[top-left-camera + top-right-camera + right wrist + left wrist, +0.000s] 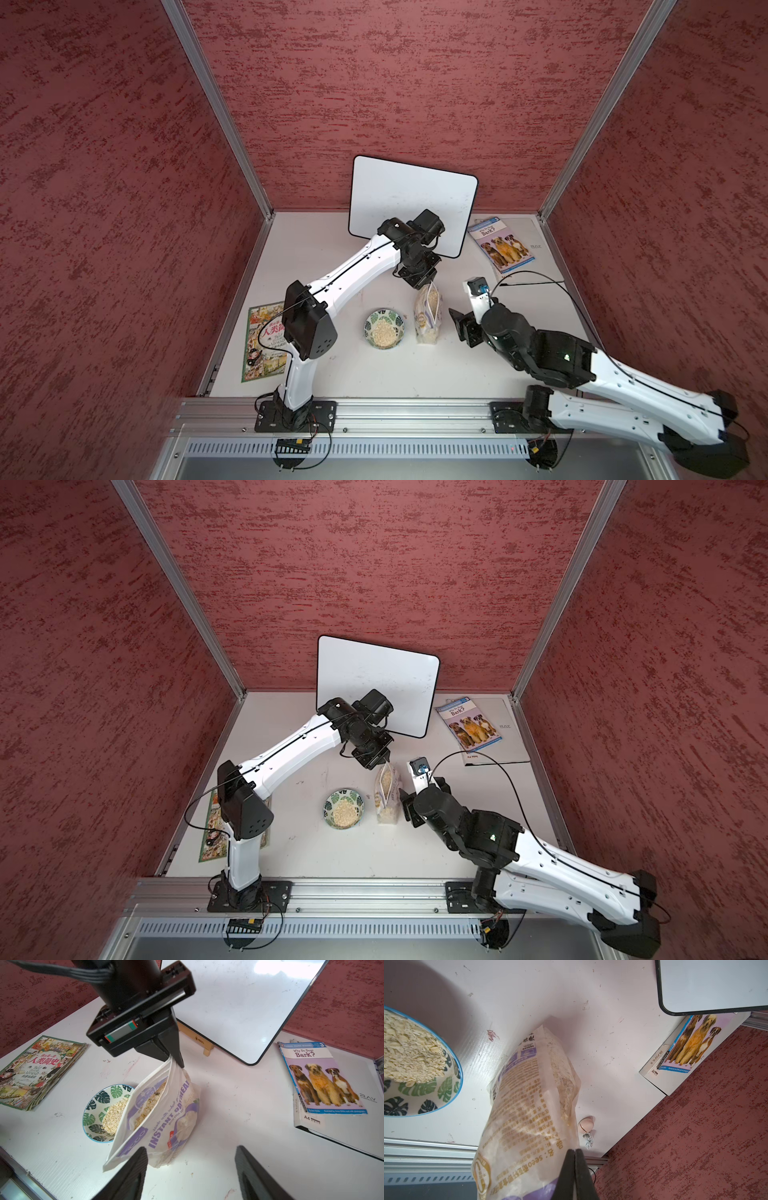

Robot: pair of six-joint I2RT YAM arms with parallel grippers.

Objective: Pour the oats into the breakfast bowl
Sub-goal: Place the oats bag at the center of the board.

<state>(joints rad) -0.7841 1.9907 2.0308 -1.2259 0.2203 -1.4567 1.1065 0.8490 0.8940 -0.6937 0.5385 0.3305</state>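
The oats pouch [164, 1118], a soft, crinkled plastic stand-up bag with purple print and a round gold emblem, stands upright on the white tabletop [239, 1105]. Its mouth is open and pale flakes are visible inside. The left gripper [178, 1061] is closed on the pouch's top corner, its black tapered fingers pressed together with the film pinched between them; the left wrist view shows no gap at the tips. Just beside the pouch sits the breakfast bowl [91, 1105], round and glazed white with dark green monstera leaves and a blue rim. It holds a heap of dry, flat beige oats [113, 1118]. The right gripper [191, 1148] stands with jaws wide apart and nothing between them, near the pouch on the side away from the bowl. The tabletop is matt, scuffed and stained. Behind, a glossy round-cornered whiteboard [411, 199] leans on a small wooden easel [204, 1043]. A thin paperback about dogs [320, 1078] lies on a flat pale box [342, 1126]. An illustrated booklet [35, 1072] with splayed pages lies to the left of the bowl.
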